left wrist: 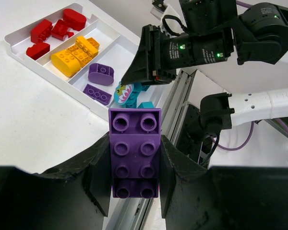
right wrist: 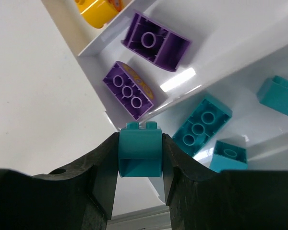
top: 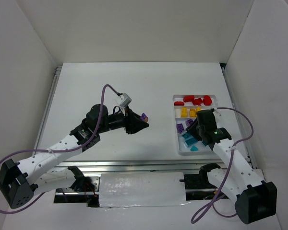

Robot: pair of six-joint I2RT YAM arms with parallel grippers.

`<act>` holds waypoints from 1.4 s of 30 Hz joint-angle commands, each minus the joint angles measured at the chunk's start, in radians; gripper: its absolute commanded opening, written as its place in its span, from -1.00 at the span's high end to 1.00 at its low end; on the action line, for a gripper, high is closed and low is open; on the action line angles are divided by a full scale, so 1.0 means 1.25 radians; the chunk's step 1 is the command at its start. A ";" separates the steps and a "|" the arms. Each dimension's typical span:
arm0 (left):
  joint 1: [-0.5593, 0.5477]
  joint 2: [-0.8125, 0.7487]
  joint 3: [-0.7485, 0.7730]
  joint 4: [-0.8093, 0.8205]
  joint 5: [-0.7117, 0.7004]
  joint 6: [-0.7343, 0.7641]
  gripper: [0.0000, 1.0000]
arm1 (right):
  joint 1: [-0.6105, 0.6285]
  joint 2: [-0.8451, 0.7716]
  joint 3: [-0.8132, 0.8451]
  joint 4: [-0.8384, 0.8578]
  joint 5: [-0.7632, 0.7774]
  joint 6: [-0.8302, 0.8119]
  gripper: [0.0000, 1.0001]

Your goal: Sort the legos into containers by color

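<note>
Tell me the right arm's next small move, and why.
Probably ease the right gripper inward over the teal compartment: its fingers hold a teal brick that seems to hang over the edge of the tray, beside teal bricks already inside.

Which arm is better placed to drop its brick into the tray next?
Right. The right gripper holds a teal brick at the teal compartment of the tray; the left gripper holds a purple brick over the table, apart from it.

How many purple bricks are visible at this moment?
3 purple bricks: one clamped in the left gripper, two side by side in one tray compartment; the right gripper may hide more.
</note>
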 commanded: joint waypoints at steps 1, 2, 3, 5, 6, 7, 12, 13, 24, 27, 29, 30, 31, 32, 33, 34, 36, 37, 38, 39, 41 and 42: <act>-0.003 -0.013 0.029 0.044 0.019 0.025 1.00 | -0.003 0.002 -0.005 0.082 -0.030 -0.030 1.00; -0.003 -0.010 0.029 0.044 0.020 0.026 1.00 | -0.002 0.006 -0.006 0.091 -0.035 -0.031 1.00; -0.003 -0.010 0.030 0.045 0.022 0.026 1.00 | -0.003 0.014 -0.007 0.094 -0.041 -0.033 1.00; -0.003 -0.008 0.029 0.046 0.024 0.026 1.00 | -0.004 0.020 -0.013 0.102 -0.058 -0.037 1.00; -0.003 -0.008 0.030 0.046 0.025 0.028 1.00 | -0.003 0.025 -0.016 0.103 -0.063 -0.040 1.00; -0.003 -0.007 0.029 0.046 0.024 0.028 1.00 | -0.002 0.027 -0.019 0.101 -0.063 -0.040 1.00; -0.003 -0.006 0.027 0.048 0.022 0.029 1.00 | -0.003 0.009 -0.029 0.081 -0.064 -0.044 1.00; -0.003 -0.004 0.029 0.048 0.022 0.030 1.00 | -0.003 0.006 -0.029 0.077 -0.062 -0.040 1.00; -0.003 -0.004 0.030 0.045 0.029 0.034 1.00 | -0.002 0.042 -0.048 0.072 -0.074 -0.025 -0.23; -0.003 -0.002 0.030 0.044 0.030 0.034 1.00 | -0.003 0.045 -0.039 0.061 -0.058 -0.023 -0.43; -0.003 -0.002 0.030 0.044 0.031 0.034 1.00 | -0.003 0.045 -0.032 0.042 -0.047 -0.018 -0.52; -0.003 -0.001 0.030 0.044 0.032 0.035 1.00 | -0.003 0.044 -0.030 0.038 -0.041 -0.017 -0.54; -0.003 0.001 0.030 0.044 0.031 0.035 1.00 | -0.003 0.041 -0.029 0.026 -0.035 -0.012 -0.55; -0.003 0.002 0.030 0.044 0.031 0.035 1.00 | -0.003 0.033 -0.028 0.023 -0.032 -0.012 -0.56; -0.004 0.003 0.030 0.044 0.032 0.035 1.00 | -0.003 0.028 -0.030 0.020 -0.031 -0.007 -0.56; -0.003 0.003 0.031 0.045 0.033 0.035 1.00 | -0.003 0.016 -0.030 0.014 -0.025 -0.006 -0.56; -0.003 0.007 0.031 0.046 0.036 0.034 1.00 | -0.002 0.007 -0.034 0.015 -0.031 -0.013 -0.56; -0.003 0.008 0.032 0.046 0.037 0.034 1.00 | -0.003 0.009 -0.035 0.013 -0.046 -0.015 -0.54; -0.003 0.009 0.032 0.046 0.038 0.032 1.00 | -0.003 0.013 -0.037 0.013 -0.057 -0.024 -0.52; -0.003 0.012 0.032 0.048 0.038 0.032 1.00 | -0.002 0.018 -0.037 0.009 -0.068 -0.025 -0.46; -0.003 0.012 0.035 0.048 0.041 0.032 1.00 | -0.002 0.028 -0.045 0.010 -0.099 -0.026 -0.43; -0.003 0.012 0.034 0.048 0.038 0.032 1.00 | -0.002 0.027 -0.050 0.009 -0.102 -0.023 -0.41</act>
